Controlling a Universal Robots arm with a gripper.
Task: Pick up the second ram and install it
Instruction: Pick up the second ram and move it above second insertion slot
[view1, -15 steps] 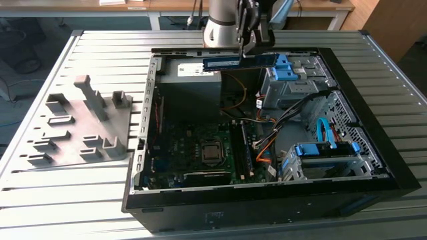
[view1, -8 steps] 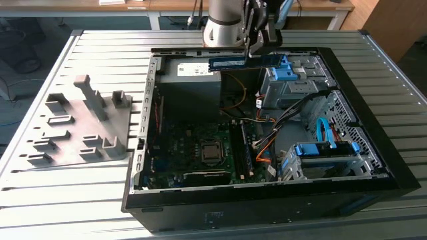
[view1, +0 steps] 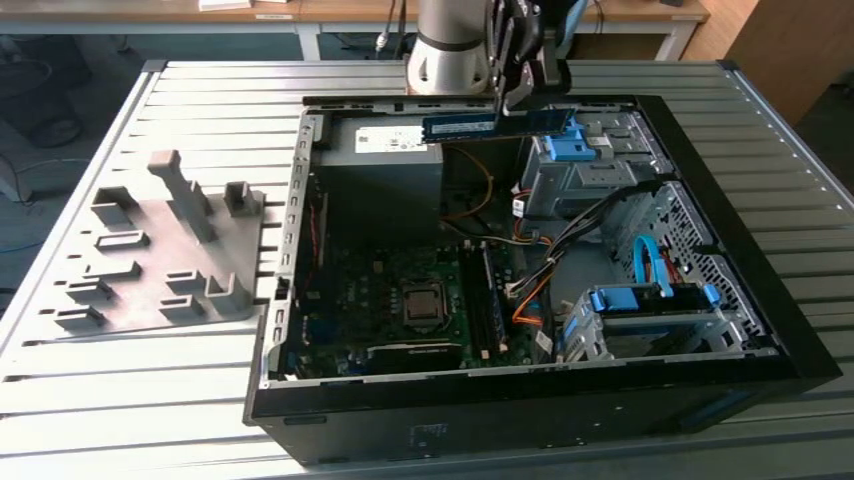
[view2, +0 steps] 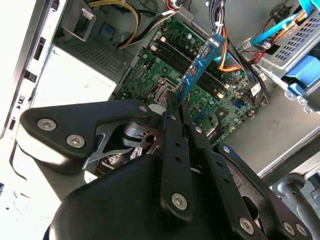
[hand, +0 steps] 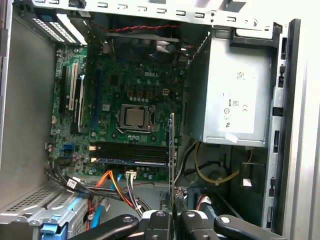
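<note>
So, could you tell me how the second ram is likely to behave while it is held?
The second ram is a thin flat board, so probably stiff and light. The tool clamps only part of it, with much sticking out, so a knock might twist it. Its exposed chips suggest it is fragile.

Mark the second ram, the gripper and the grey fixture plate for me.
second ram (view1: 461, 127): exterior view, on the board's free end toward that view's left.
gripper (view2: 178, 99): second wrist view, midway between the fingertips.
grey fixture plate (view1: 150, 258): exterior view, bare flat patch between its blocks.
</note>
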